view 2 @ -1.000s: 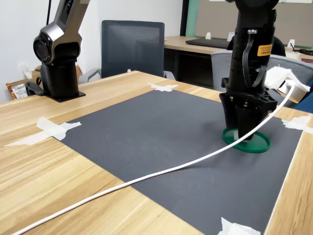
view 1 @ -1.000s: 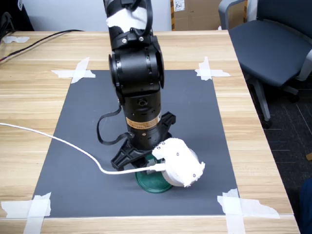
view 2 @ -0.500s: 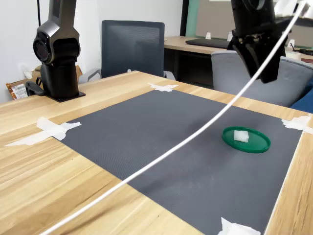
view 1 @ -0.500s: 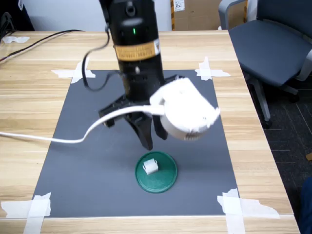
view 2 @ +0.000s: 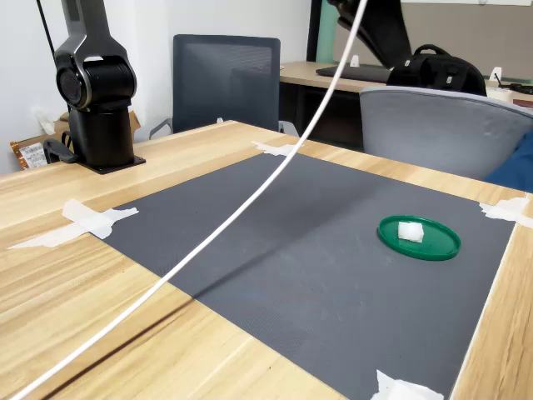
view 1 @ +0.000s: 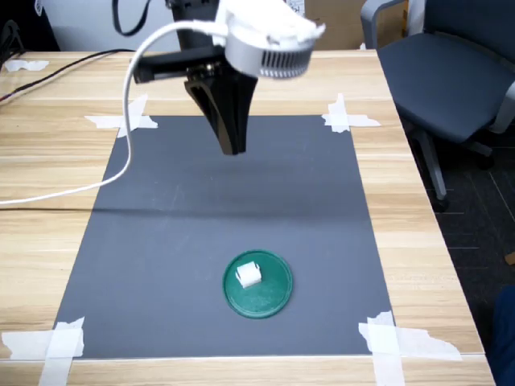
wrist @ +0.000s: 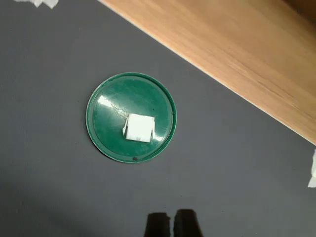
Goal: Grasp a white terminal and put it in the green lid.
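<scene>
The white terminal (view 1: 249,275) lies inside the green lid (view 1: 272,296) on the black mat, near the mat's front edge in the first exterior view. Both show again in the second exterior view, the terminal (view 2: 410,232) resting on the lid (view 2: 438,246) at the right. My gripper (view 1: 232,147) hangs high above the mat's far half, well away from the lid, its dark fingers together with nothing between them. In the wrist view the terminal (wrist: 138,127) sits near the lid's (wrist: 111,106) middle, and my gripper (wrist: 173,223) shows at the picture's edge, shut and empty.
A white cable (view 1: 121,165) trails from the wrist camera over the mat's left side; it crosses the second exterior view (view 2: 250,200). White tape (view 1: 346,117) holds the mat's corners. The arm's base (view 2: 96,108) stands at the back left. An office chair (view 1: 451,72) is beside the table.
The gripper has left the terminal in the lid, risen, and drawn back toward the mat's far side. Its fingers have come together. The cable swung up with it.
</scene>
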Robot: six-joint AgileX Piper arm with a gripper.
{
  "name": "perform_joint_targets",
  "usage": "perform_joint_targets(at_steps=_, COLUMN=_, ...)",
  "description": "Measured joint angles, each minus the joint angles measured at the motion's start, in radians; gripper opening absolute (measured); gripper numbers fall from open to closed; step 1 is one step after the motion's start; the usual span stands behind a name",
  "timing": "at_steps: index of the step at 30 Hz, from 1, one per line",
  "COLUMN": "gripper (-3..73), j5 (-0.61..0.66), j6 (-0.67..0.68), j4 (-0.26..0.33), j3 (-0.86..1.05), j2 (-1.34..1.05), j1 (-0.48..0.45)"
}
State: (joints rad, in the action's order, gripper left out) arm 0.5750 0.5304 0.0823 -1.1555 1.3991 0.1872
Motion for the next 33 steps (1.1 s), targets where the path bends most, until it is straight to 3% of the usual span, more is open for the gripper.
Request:
perform_joint_targets(at_steps=8, gripper=-2.7, j5=-0.307, j6=-0.149, j4=0.009, j3=0.269, j2=-0.245, j1=-0.007)
perform_joint_targets(at_steps=13, gripper=-2.7, j5=-0.404, j6=-0.288, j4=0.053, j3=0.389, j2=-0.41, j1=-0.109)
perform_joint_targets(at_steps=19, gripper=-2.7, j5=-0.431, j6=-0.366, j4=0.081, j3=0.522, j2=-0.592, j1=-0.212)
perform_joint_targets(at_steps=33, gripper=-2.8, j5=-0.426, j6=-0.312, j4=0.081, j3=0.86, j2=-0.967, j1=-0.22)
